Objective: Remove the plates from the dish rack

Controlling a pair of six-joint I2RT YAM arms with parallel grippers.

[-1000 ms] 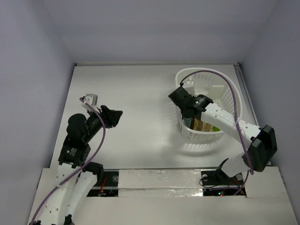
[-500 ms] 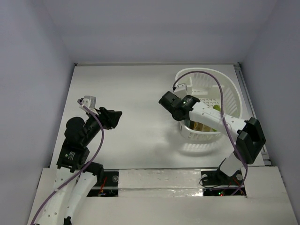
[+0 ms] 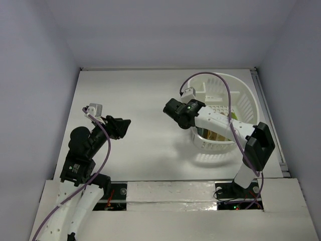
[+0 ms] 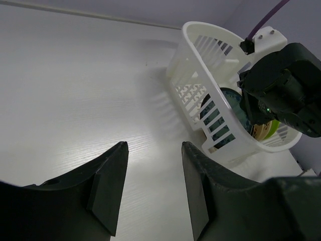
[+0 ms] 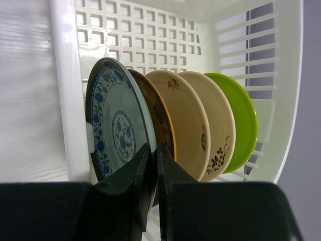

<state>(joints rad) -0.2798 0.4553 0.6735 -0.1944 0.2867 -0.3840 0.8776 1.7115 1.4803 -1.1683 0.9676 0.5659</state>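
Note:
The white dish rack [image 3: 246, 90] stands at the right of the table. In the right wrist view five plates stand on edge inside it [image 5: 62, 75]: teal-blue patterned [image 5: 118, 125], mustard-brown [image 5: 161, 120], tan [image 5: 183, 120], cream with specks [image 5: 220, 125] and lime green [image 5: 243, 115]. My right gripper [image 5: 154, 146] is shut on the teal-blue plate's rim, at the rack's near left end [image 3: 183, 114]. My left gripper [image 3: 120, 125] is open and empty over the bare table, well left of the rack [image 4: 153, 145].
The left wrist view shows the rack's slotted wall [image 4: 200, 60] with the teal-blue plate [image 4: 229, 100] behind it, under the right arm's black wrist [image 4: 281, 95]. White walls enclose the table. A purple cable [image 3: 220, 75] arcs over the rack.
My right wrist has shifted slightly further left at the rack's near left end. The left arm has barely shifted.

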